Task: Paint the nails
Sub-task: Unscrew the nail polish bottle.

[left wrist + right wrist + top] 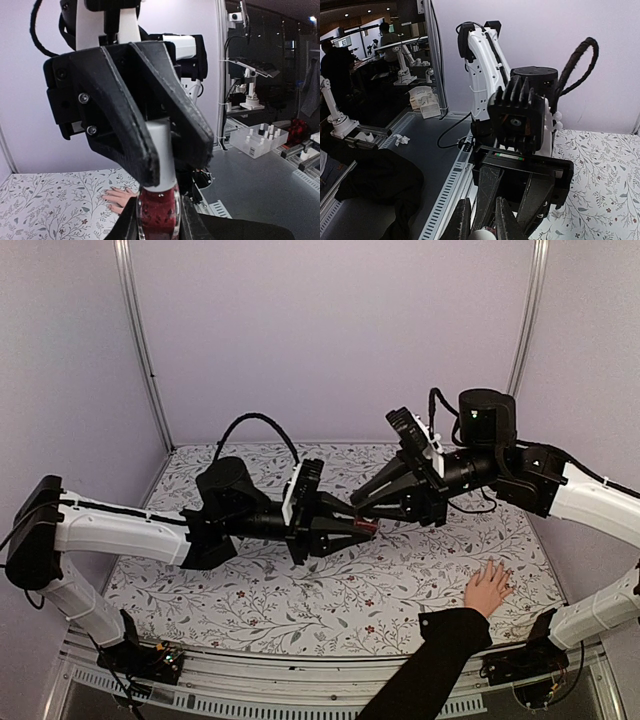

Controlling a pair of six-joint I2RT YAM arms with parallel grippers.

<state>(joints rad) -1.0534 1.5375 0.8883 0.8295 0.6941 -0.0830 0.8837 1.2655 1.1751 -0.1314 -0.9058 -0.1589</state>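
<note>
Top view: the left jaws pinch a dark-red bottle (pixel 366 527) above the floral surface (pixel 300 605), and the right jaws meet it from the right. A hand (pixel 488 589) lies flat on the surface, near right, well apart from the bottle; its nails are too small to see.

Left wrist: the right jaws clamp the bottle's white cap (pixel 161 150).

Right wrist: the cap sits between the right jaws at the bottom edge.

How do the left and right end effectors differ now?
The left black end effector is shut on the small dark-red glass bottle; the right black end effector is shut on its white cap. The left one points rightward, the right one leftward and down. Both are shut.
</note>
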